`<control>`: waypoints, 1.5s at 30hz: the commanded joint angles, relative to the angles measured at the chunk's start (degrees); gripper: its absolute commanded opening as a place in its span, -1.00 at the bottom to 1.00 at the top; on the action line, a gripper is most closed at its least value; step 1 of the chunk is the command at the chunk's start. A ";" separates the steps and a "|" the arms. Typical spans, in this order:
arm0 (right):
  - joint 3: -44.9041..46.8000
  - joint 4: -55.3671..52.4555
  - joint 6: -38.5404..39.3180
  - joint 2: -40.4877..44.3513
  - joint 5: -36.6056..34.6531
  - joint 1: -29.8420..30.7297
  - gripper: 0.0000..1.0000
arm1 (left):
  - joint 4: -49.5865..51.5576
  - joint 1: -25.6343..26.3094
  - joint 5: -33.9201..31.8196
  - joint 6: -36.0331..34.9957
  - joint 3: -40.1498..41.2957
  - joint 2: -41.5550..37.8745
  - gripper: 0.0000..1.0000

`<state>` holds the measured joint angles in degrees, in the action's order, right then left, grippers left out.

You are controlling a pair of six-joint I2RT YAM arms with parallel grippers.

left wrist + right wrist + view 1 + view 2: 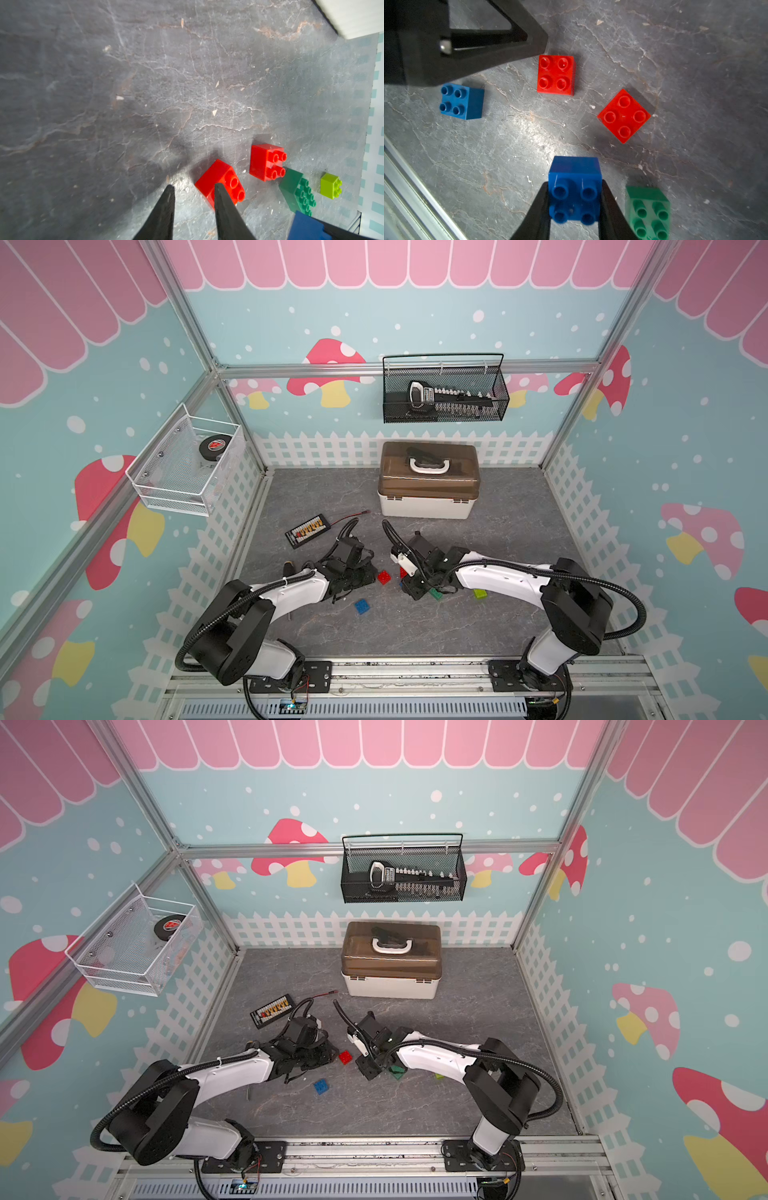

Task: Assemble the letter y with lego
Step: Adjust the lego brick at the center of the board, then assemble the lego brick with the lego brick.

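My right gripper [575, 184] is shut on a blue brick [575, 172] and holds it just above the floor. A dark green brick [648, 209] lies beside it. My left gripper [194, 186] stands open by about a brick's width, with only bare floor between its fingers. One red brick [212, 176] sits against the outside of one finger. The other red brick [264, 162] lies a little further on, near the dark green brick [295, 187], and a lime brick [330, 186] rests beyond. A second blue brick [362, 606] lies loose nearer the front. No letter y shows.
A white toolbox with a brown lid [428, 481] stands at the back of the floor. A black charger board [307, 531] lies behind the left arm. A black mesh basket [444, 389] and a white one [187, 464] hang on the walls.
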<state>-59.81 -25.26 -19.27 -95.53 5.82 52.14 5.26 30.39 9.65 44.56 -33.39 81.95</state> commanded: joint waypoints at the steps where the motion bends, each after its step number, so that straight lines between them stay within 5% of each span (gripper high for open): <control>1: -2.09 0.55 0.86 -2.82 2.54 -0.11 -0.51 | -0.26 0.40 -1.24 1.10 1.05 -0.85 -0.31; 21: -6.91 0.23 -0.16 -9.28 -3.61 -5.82 -0.52 | -0.75 0.34 -3.45 -1.08 -0.58 2.69 -0.28; 45: -7.41 -2.08 6.66 -5.44 1.16 -2.89 -0.52 | 0.20 3.85 -4.70 1.94 4.60 -0.86 -0.32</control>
<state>-65.52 -25.65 -15.86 -101.62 5.82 48.14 2.33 33.95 7.77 44.95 -30.87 82.17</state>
